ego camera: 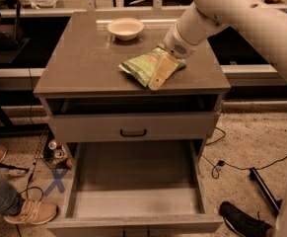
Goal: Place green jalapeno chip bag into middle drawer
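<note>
The green jalapeno chip bag [145, 65] lies flat on the bench [84, 63], forward of the bench's middle, not yet lifted. The claw [159, 75] lies across the bag, angled down from the bench's back corner, likely to take it. Whether it is open or closed I cannot tell. Below the bench's front the middle drawer [135, 181] stands pulled out, its floor bare to receive the bag.

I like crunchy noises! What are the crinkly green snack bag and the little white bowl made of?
The light-green pillow-shaped chip bag looks like thin plastic film: it is creased all over. The round white bowl looks hard and smooth, ceramic or plastic, I cannot tell. The tan gripper is at the bag's right half.
</note>
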Tool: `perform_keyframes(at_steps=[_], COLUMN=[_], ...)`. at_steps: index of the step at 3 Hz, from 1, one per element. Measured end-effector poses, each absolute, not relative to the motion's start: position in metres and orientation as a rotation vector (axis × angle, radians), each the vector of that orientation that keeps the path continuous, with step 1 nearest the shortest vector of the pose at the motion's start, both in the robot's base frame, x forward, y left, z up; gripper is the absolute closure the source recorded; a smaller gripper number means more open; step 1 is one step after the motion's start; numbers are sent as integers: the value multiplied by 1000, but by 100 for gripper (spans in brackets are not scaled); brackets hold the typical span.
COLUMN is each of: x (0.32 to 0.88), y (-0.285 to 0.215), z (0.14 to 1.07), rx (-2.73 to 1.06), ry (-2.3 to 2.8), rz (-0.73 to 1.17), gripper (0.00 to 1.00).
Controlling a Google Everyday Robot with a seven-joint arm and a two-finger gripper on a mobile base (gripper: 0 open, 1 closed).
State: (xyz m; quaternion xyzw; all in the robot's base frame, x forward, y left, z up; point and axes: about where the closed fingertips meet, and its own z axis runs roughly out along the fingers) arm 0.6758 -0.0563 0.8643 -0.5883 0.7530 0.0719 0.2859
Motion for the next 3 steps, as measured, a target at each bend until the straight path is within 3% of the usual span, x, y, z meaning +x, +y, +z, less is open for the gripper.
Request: perform_keyframes(at_steps=[3], x=[682], y=[-23], z=[845], rx=[-1647], ry=[2020], rz=[208], gripper=[0])
